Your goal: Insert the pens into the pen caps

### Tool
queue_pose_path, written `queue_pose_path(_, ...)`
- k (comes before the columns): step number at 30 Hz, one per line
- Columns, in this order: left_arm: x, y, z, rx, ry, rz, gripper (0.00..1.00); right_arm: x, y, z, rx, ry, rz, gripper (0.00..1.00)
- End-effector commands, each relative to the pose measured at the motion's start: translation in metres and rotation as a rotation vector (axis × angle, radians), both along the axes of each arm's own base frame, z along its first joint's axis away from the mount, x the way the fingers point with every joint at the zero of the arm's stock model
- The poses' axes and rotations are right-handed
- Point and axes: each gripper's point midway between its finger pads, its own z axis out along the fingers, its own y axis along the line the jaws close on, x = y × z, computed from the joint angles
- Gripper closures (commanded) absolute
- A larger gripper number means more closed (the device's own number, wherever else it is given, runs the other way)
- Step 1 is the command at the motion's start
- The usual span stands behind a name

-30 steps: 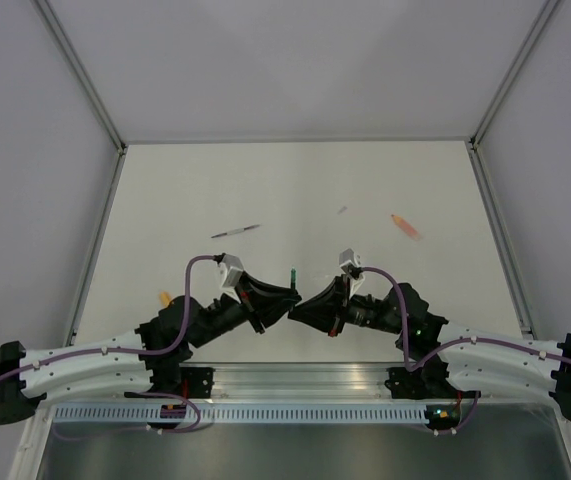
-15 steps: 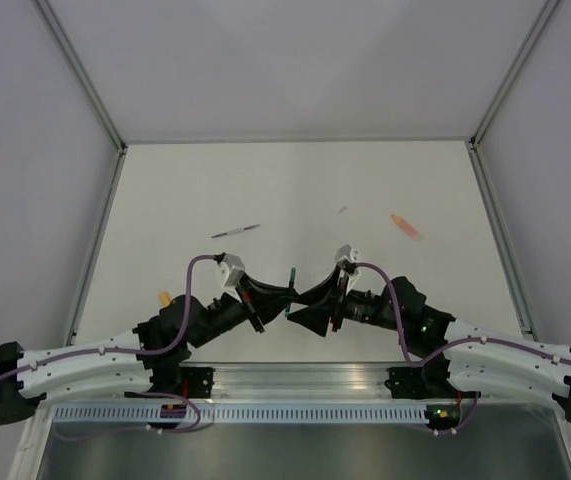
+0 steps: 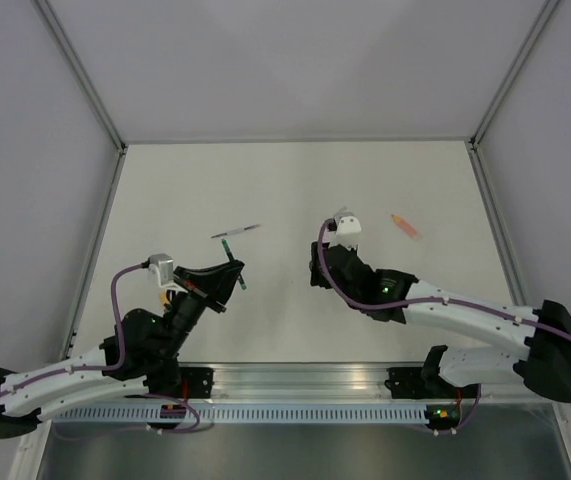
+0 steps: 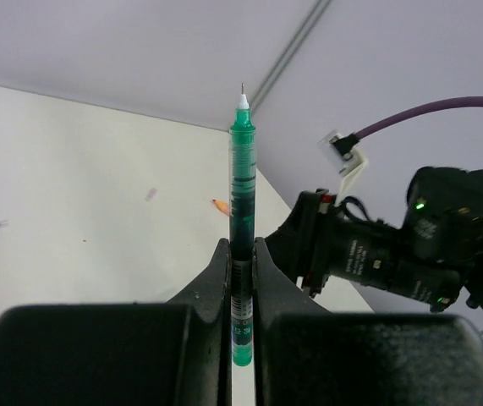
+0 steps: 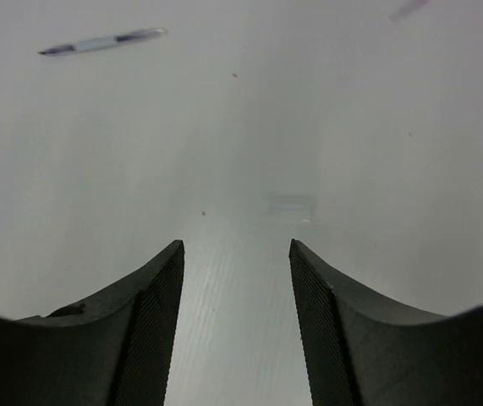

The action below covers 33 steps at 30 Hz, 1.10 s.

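Three pens in all. One green pen [image 4: 241,169], gripped tight between the two fingers of the left claw [image 4: 241,248], poking out on both sides of the fingertips with its thin bare tip at the far end, up above the near-left part of the counter [image 3: 295,170]. One silver pen [image 3: 235,231], lying flat on its side, left of the middle, about halfway between the near edge and the far edge. One pink-orange marker [image 3: 404,226], lying flat too, right of the middle, closer to the right edge than to the left one, but not touching it.

Two caps to see. One grey cap [image 4: 150,194], tiny and blurry, down on the counter between the silver pen and the pink-orange marker. One yellow-orange cap [image 3: 166,295], peeking out just beside the left arm [image 3: 75,365], close to the left edge.

Right claw [image 5: 237,254] released, fingers spread wide with only white counter between them, low over the middle, pointing toward the silver pen and the grey cap.

Tall walls [image 3: 285,70] standing along the left, right and far edges. Big stretch of white counter from the pens back to the far edge and both far corners. Two claws well apart from each other.
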Motion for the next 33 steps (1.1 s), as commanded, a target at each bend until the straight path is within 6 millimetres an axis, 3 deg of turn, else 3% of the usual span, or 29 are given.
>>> queue_pose_path(1, 0.011, 0.019, -0.012, 0.016, 0.027, 0.113, 0.98, 0.011, -0.044, -0.039, -0.107, 0.127, -0.364, 0.42)
queue_pose_path(2, 0.012, 0.021, -0.012, 0.016, 0.028, 0.124, 0.98, 0.013, -0.047, -0.045, 0.013, 0.178, -0.524, 0.45)
queue_pose_path(3, 0.014, 0.024, -0.013, 0.014, 0.034, 0.143, 0.98, 0.014, -0.058, -0.059, -0.037, 0.26, -0.622, 0.52)
queue_pose_path(7, 0.015, 0.026, -0.015, 0.018, 0.039, 0.154, 0.98, 0.007, -0.045, -0.093, -0.039, 0.558, -0.827, 0.57)
queue_pose_path(8, 0.015, 0.025, -0.015, 0.015, 0.04, 0.152, 0.98, 0.007, -0.042, -0.109, -0.092, 0.604, -0.853, 0.58)
queue_pose_path(9, 0.015, 0.025, -0.014, 0.014, 0.039, 0.149, 0.98, 0.009, -0.026, -0.104, -0.071, 0.644, -0.85, 0.58)
queue_pose_path(12, 0.014, 0.026, -0.015, 0.011, 0.04, 0.149, 0.98, 0.016, -0.008, -0.114, -0.066, 0.691, -0.896, 0.58)
queue_pose_path(15, 0.014, 0.028, -0.015, -0.002, 0.039, 0.149, 0.98, 0.022, -0.002, -0.113, -0.016, 0.706, -0.938, 0.57)
queue_pose_path(20, 0.013, 0.031, -0.014, -0.023, 0.04, 0.15, 0.98, 0.026, -0.016, -0.1, 0.14, 0.638, -1.07, 0.49)
queue_pose_path(26, 0.012, 0.036, -0.013, -0.041, 0.043, 0.154, 0.98, 0.027, -0.025, -0.117, 0.184, 0.652, -1.124, 0.49)
queue_pose_path(33, 0.012, 0.037, -0.013, -0.044, 0.045, 0.159, 0.98, 0.046, -0.021, -0.133, 0.229, 0.642, -1.071, 0.49)
